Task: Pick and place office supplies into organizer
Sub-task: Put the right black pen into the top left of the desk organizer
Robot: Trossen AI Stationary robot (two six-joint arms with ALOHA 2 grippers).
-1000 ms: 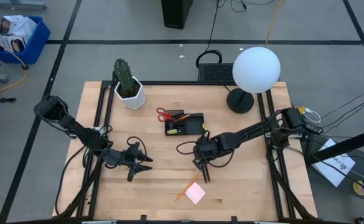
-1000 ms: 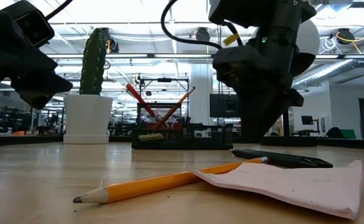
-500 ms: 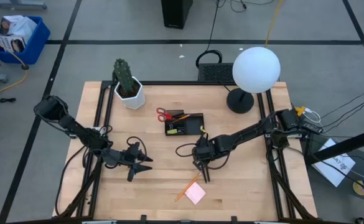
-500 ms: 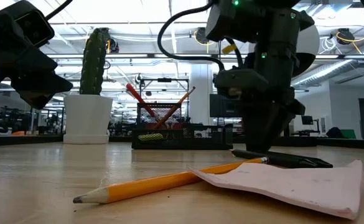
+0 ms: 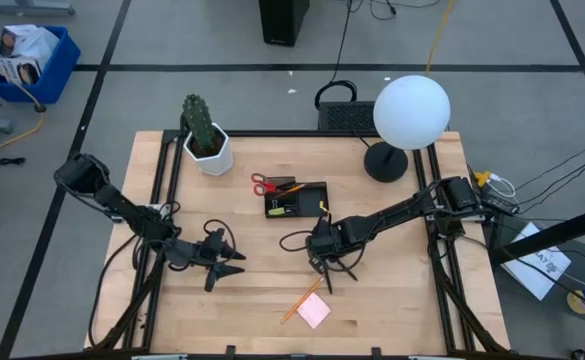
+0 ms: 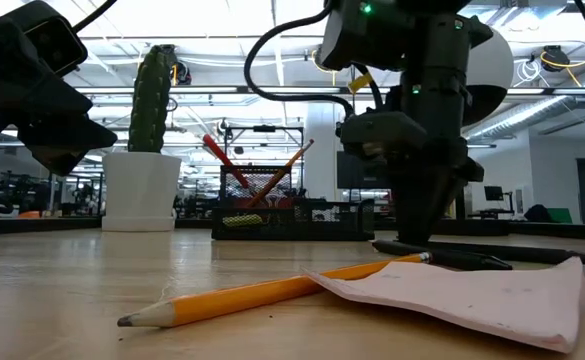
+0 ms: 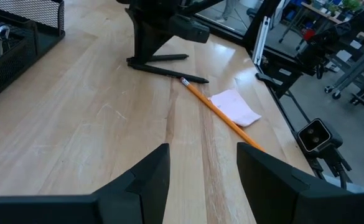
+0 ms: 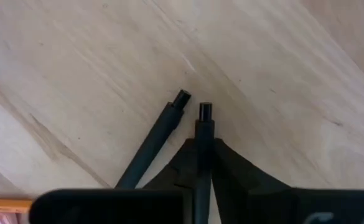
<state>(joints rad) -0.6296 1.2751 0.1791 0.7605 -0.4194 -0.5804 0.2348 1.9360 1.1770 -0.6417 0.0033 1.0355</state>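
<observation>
Right wrist view looks straight down my right pincer [image 8: 204, 152]: its two fingers [image 8: 231, 163] are pressed together on a black pen [image 8: 204, 134], whose capped end pokes out ahead of them, low over the worktop [image 8: 76, 56]. A second pen [image 8: 157, 140] lies just beside it, angled away, so the two ends nearly meet.

From the low camera, nearest of all is an orange pencil [image 6: 262, 292] lying flat, its far end sticking out past the edge of the pink sticky-note pad [image 6: 462, 295]. Just behind those two, both pens show as dark bars, and my right pincer stands on them from above.

Looking down from overhead, that pincer sits near the middle of the worktop, between the pad at the front edge and the organizer [image 5: 297, 200] farther back. My left pincer [image 5: 234, 263] hovers off to the left side, well apart from the pens; its own camera shows its fingers [image 7: 138, 186] spread apart with nothing between them.

Farther back, the organizer is a low black mesh tray already carrying some supplies, among them a pencil leaning up out of it. The red-handled scissors [image 5: 264, 184] sit at its rear left corner; whether they rest inside or against it I cannot tell. Beyond stand the white cactus pot [image 5: 210, 152] at the back left and a globe lamp [image 5: 411, 110] at the back right.
</observation>
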